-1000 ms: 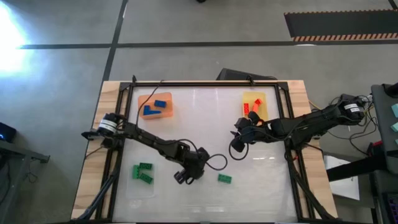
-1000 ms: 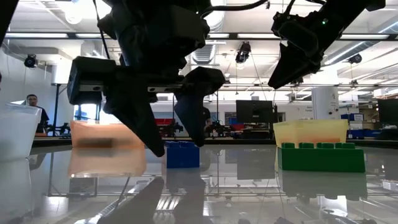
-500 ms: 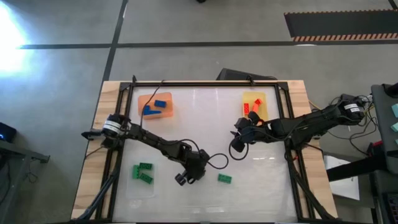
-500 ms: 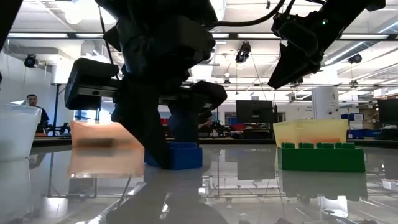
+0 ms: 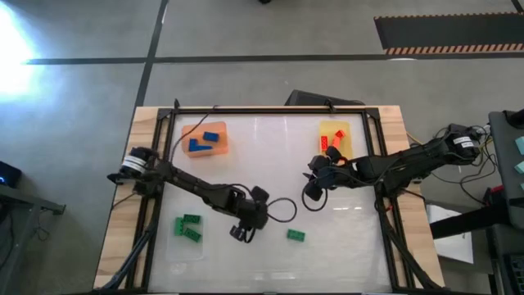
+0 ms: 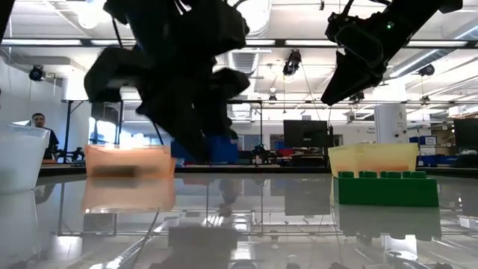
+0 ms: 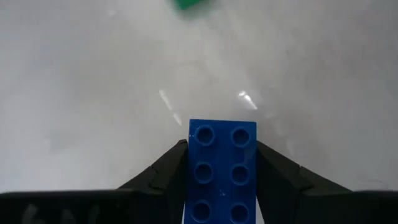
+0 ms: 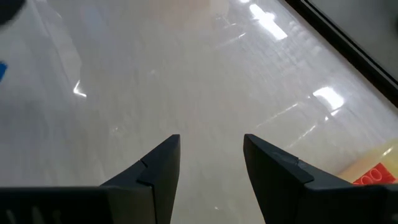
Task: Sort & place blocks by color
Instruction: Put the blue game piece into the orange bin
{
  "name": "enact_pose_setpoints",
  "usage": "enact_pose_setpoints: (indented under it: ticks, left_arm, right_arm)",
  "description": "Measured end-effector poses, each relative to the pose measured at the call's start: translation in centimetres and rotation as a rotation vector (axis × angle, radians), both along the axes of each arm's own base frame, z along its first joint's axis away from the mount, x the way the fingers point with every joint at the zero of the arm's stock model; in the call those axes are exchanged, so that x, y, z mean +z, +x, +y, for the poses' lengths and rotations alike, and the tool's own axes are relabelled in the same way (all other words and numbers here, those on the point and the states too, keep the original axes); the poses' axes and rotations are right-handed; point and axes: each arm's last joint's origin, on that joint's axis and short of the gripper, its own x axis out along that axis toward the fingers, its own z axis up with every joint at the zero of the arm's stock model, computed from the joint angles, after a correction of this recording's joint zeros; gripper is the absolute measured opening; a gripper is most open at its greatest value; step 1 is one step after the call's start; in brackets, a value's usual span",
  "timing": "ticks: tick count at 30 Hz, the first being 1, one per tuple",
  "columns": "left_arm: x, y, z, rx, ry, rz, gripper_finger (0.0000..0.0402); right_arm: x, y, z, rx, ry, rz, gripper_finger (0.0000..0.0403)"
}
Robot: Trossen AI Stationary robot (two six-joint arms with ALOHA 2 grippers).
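Blue block (image 7: 222, 174): pinched between the two fingers of the left gripper (image 7: 217, 163), lifted off the table (image 5: 270, 156).
Green block (image 5: 295, 236): on the table, some way off from those fingers.
Right gripper (image 8: 211, 155): fingers apart, holding nothing, near the yellow tray (image 5: 336, 129).

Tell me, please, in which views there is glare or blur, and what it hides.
Low view: the left end effector is motion-blurred, so the blue block it carries is smeared. High view: strong glare whitens the floor at the picture's left edge. Right wrist view: ceiling lights reflect as bright streaks on the table, hiding nothing. Left wrist view: sharp block, small glints beyond it.
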Motion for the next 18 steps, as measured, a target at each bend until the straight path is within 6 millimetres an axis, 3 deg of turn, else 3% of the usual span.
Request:
enact_pose_setpoints:
  ticks: [10,18]
  left_arm:
    - [5.8,-3.2,0.3,0.356,-0.131,-0.048,0.0129]
    - [8.9,-7.3,1.5,0.591,-0.045,-0.019,0.0139]
  right_arm:
    - [0.7,0.5,0.0,0.040,-0.065,-0.036,0.0166]
    - [1.7,1.3,0.1,0.108,-0.141,-0.117,0.0166]
